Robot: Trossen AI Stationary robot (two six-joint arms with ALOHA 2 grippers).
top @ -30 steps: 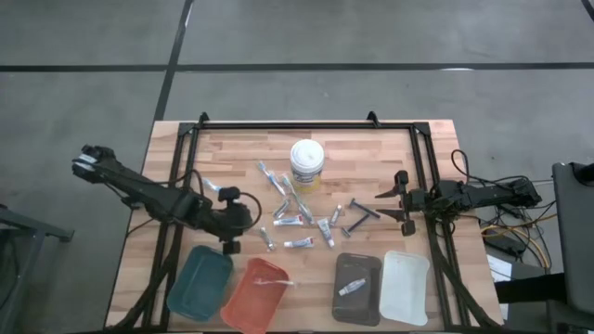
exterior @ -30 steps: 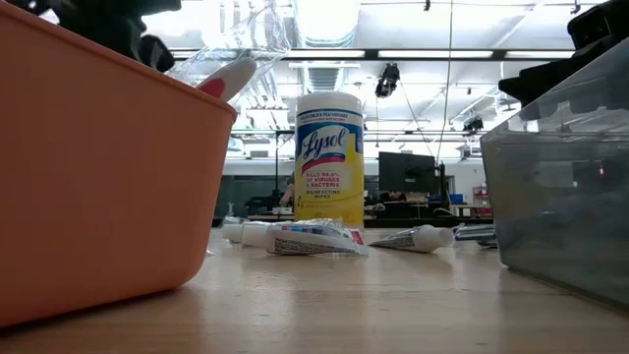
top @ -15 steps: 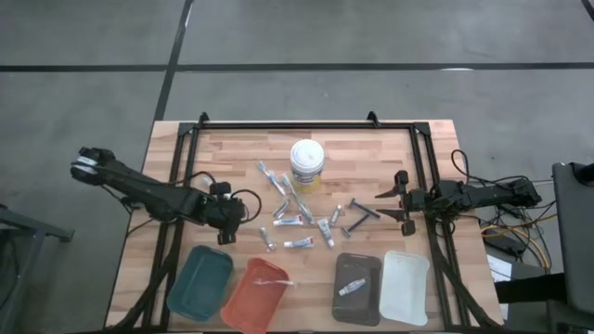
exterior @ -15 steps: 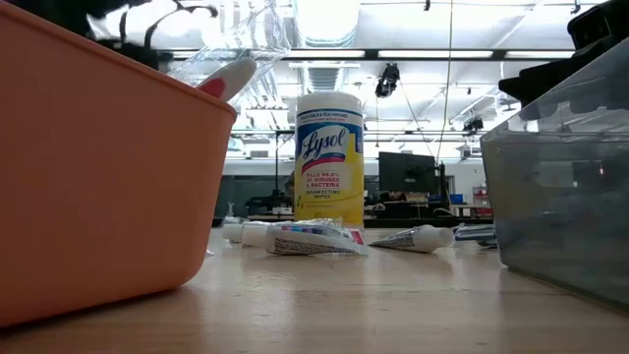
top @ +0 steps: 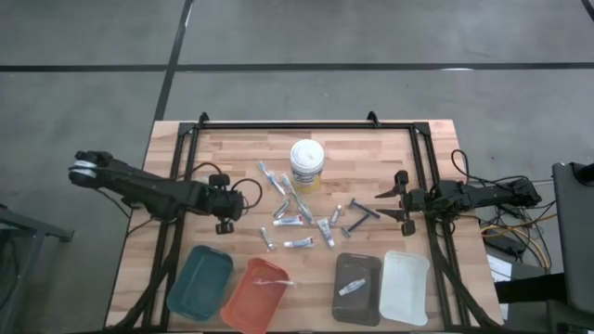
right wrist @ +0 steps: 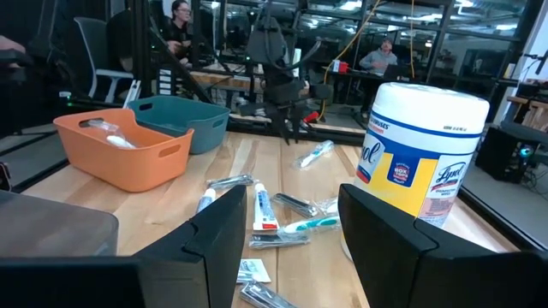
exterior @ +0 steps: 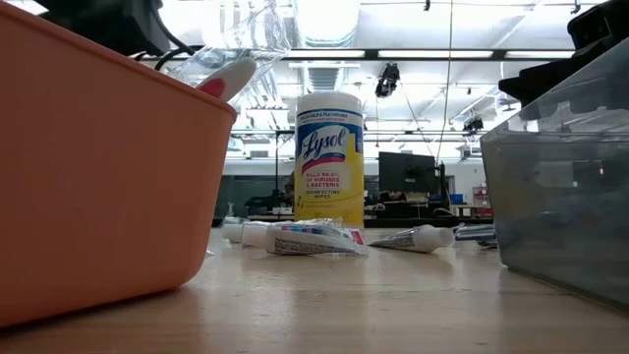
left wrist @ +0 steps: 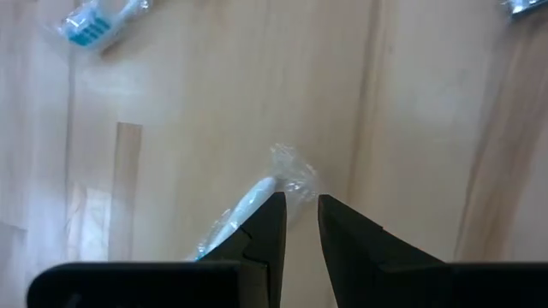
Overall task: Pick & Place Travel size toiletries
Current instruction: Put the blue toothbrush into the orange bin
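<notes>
Small silvery tubes and wrapped toothbrushes (top: pixel 295 215) lie scattered mid-table, with dark razors (top: pixel 362 213) to their right. Apart from them on the left lies one clear-wrapped toothbrush (left wrist: pixel 246 200), also seen in the right wrist view (right wrist: pixel 317 154). My left gripper (top: pixel 223 202) points steeply down just above this toothbrush's wrapper end (left wrist: pixel 291 169). Its fingers stand a narrow gap apart with bare wood between them (left wrist: pixel 300 224). The toothbrush's handle runs under one finger. My right gripper (top: pixel 401 199) waits level at the table's right, partly open (right wrist: pixel 300 231).
A large white-lidded wipes tub (top: pixel 307 162) stands behind the scattered items. Along the near edge sit a teal tray (top: pixel 200 281), an orange tray (top: pixel 243 306) holding a wrapped toothbrush, a dark grey tray (top: pixel 357 269) holding a tube, and a white tray (top: pixel 405 286).
My left gripper has moved from beside the teal and orange trays toward the far edge and down. It has tipped further downward and now hangs over the wrapped toothbrush on the left. Nothing on the table has moved.
</notes>
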